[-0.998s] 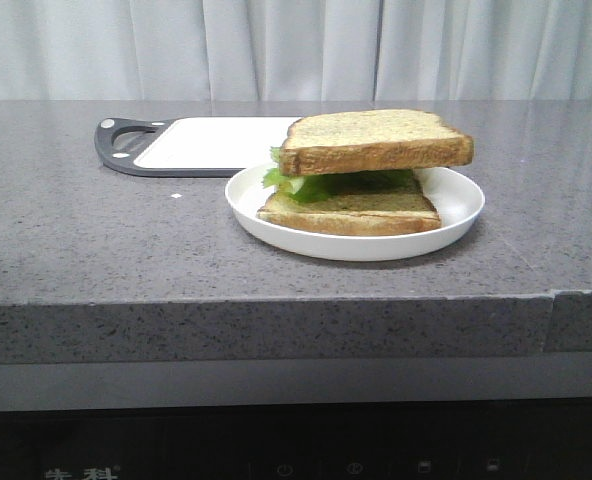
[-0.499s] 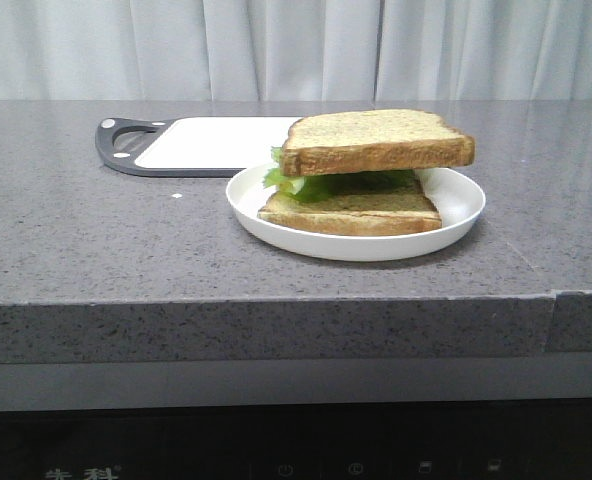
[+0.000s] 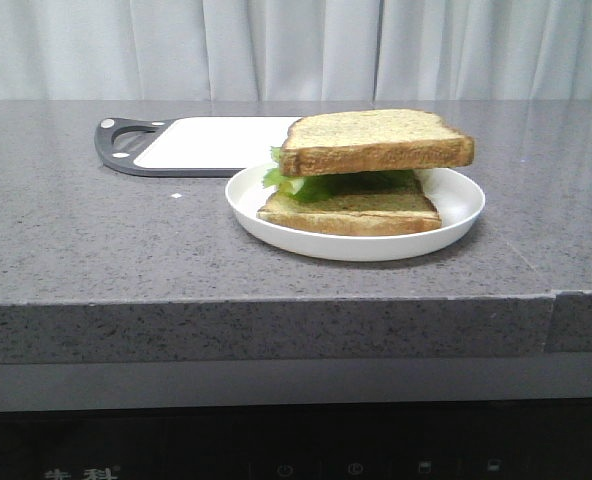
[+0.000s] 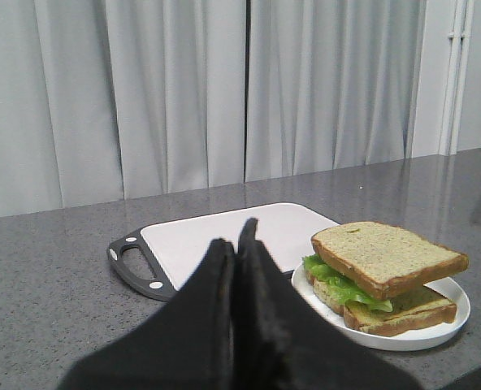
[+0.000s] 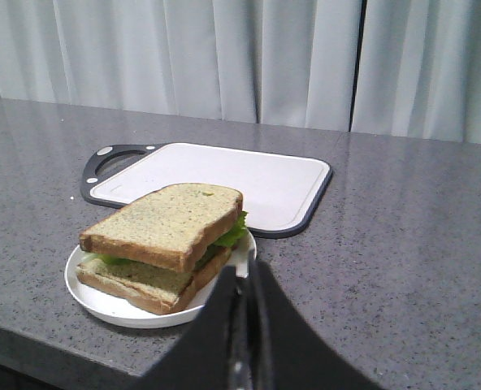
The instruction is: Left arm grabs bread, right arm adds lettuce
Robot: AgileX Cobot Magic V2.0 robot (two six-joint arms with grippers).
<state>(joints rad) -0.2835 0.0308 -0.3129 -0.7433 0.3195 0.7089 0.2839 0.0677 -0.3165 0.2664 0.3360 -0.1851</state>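
Note:
A white plate (image 3: 456, 215) holds a sandwich. A thinner bread slice (image 3: 351, 212) lies at the bottom, green lettuce (image 3: 301, 186) lies on it, and the thicker bread (image 3: 376, 140) lies on top, tilted. The sandwich also shows in the left wrist view (image 4: 387, 258) and in the right wrist view (image 5: 166, 225). My left gripper (image 4: 236, 240) is shut and empty, held back from the plate, in front of the cutting board. My right gripper (image 5: 242, 276) is shut and empty, near the plate's rim (image 5: 244, 253). Neither arm shows in the front view.
A white cutting board with a black rim and handle (image 3: 211, 142) lies behind the plate to the left. It also shows in the left wrist view (image 4: 224, 240) and the right wrist view (image 5: 224, 175). The grey counter's front edge (image 3: 276, 300) is close before the plate. Curtains hang behind.

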